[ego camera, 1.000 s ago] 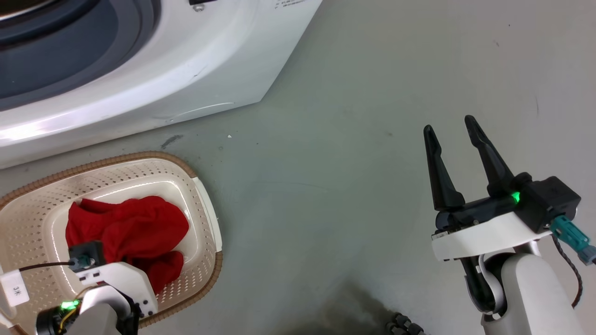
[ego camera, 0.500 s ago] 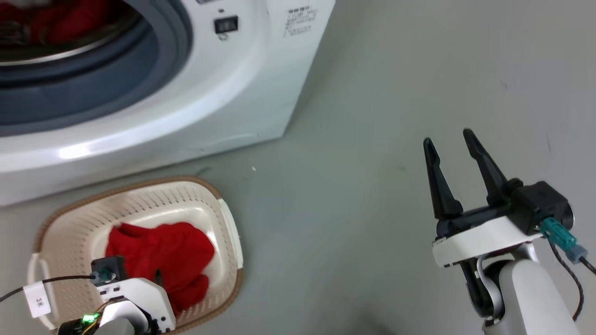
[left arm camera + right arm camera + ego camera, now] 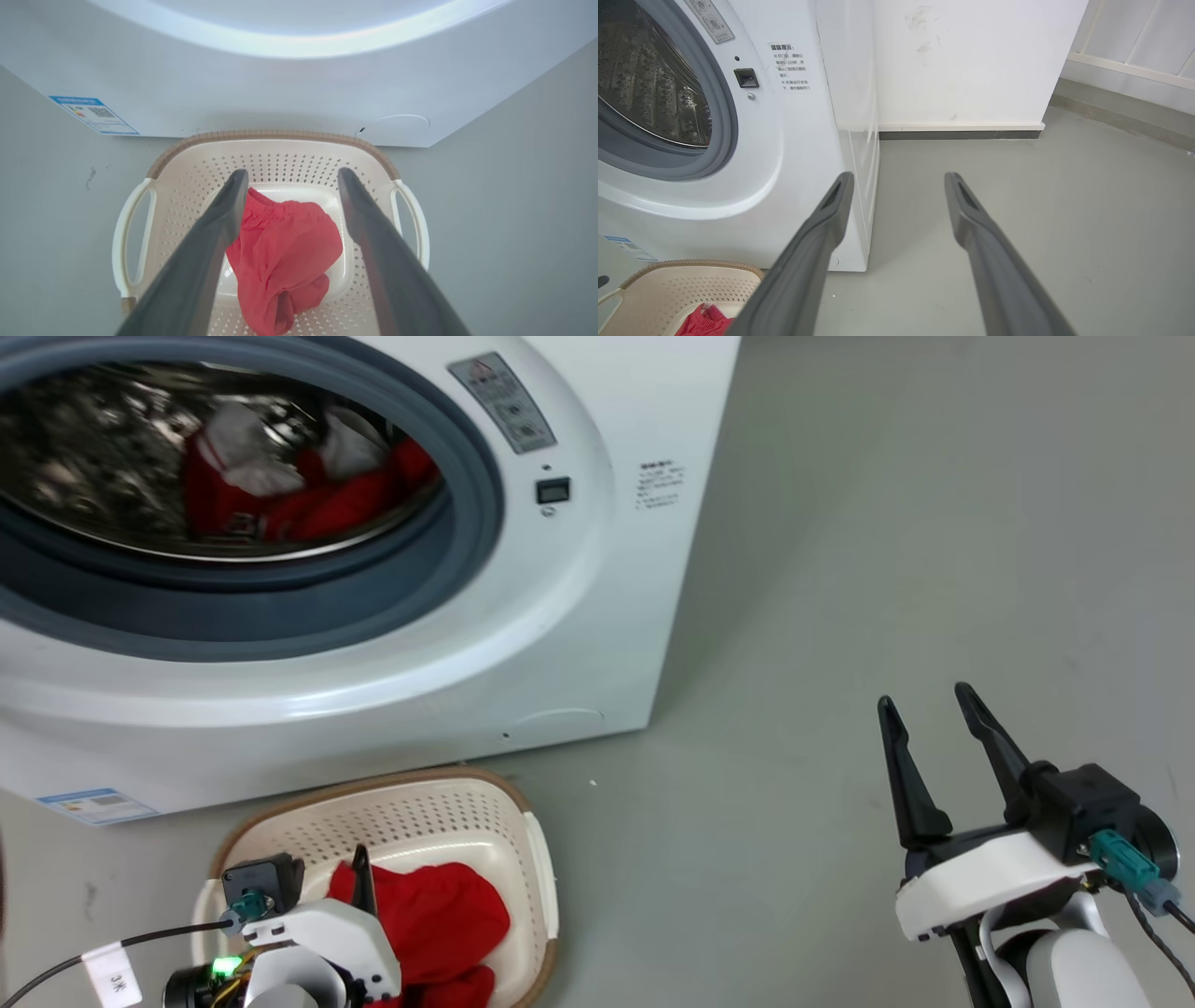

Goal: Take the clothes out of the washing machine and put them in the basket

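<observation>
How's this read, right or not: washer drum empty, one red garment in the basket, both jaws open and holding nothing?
Wrong on the drum: the head view shows red-and-white clothes inside the washing machine. The rest holds: one red garment in the basket, left gripper and right gripper with jaws open, holding nothing.

On washing machine [image 3: 798,154], notice [image 3: 790,67] headed "温馨提示"; cable tag [image 3: 112,980] prob. "3米".

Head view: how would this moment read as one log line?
left gripper: open over basket | right gripper: open, empty | basket: red garment inside | washing machine: red clothes inside
</observation>
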Controlling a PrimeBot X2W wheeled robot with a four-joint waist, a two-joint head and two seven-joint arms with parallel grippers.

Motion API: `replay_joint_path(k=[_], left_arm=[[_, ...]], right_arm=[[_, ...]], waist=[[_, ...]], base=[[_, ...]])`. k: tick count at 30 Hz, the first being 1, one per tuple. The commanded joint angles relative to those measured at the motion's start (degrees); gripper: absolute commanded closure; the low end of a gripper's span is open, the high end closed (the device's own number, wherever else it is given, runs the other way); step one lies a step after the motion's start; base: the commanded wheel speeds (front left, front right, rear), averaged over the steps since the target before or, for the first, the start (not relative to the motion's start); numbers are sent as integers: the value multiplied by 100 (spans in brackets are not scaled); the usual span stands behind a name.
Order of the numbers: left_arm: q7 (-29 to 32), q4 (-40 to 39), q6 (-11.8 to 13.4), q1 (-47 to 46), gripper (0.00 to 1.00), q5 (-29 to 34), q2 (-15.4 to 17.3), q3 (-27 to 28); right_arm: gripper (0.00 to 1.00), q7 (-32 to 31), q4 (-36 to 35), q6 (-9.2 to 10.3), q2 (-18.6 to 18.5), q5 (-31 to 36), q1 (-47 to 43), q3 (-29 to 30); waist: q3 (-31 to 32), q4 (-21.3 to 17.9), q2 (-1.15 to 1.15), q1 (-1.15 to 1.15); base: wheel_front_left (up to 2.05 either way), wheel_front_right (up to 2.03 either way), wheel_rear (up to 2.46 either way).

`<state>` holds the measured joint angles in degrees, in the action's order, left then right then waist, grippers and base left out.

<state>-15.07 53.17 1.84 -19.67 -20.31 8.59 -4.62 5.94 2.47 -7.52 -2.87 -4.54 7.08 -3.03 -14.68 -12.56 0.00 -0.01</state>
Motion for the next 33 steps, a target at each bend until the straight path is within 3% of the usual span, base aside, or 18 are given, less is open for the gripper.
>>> replay_joint_path(k=[1,11,15,21,33], left_arm=[[-13,-464,61,221,0,109,-57,96],[-14,-2566,182,741,0,688,-172,341],[-14,-3003,195,611,0,826,-127,315],[141,-3217,83,-17,0,930,186,294],[1029,-2854,-160,-1691,0,996,1099,402]], right_arm=[[0,-73,-81,6,0,33,-133,37],[0,-280,-347,6,0,2,-409,93],[0,-319,-399,6,0,-25,-426,85],[0,-277,-451,6,0,-126,-300,23],[0,107,-227,5,3,-563,-38,-121]], waist=[[293,236,0,1],[539,374,0,1],[533,346,0,1],[351,99,0,1],[-484,-737,0,1]], base=[[0,0,0],[0,0,0],[0,0,0],[0,0,0],[0,0,0]])
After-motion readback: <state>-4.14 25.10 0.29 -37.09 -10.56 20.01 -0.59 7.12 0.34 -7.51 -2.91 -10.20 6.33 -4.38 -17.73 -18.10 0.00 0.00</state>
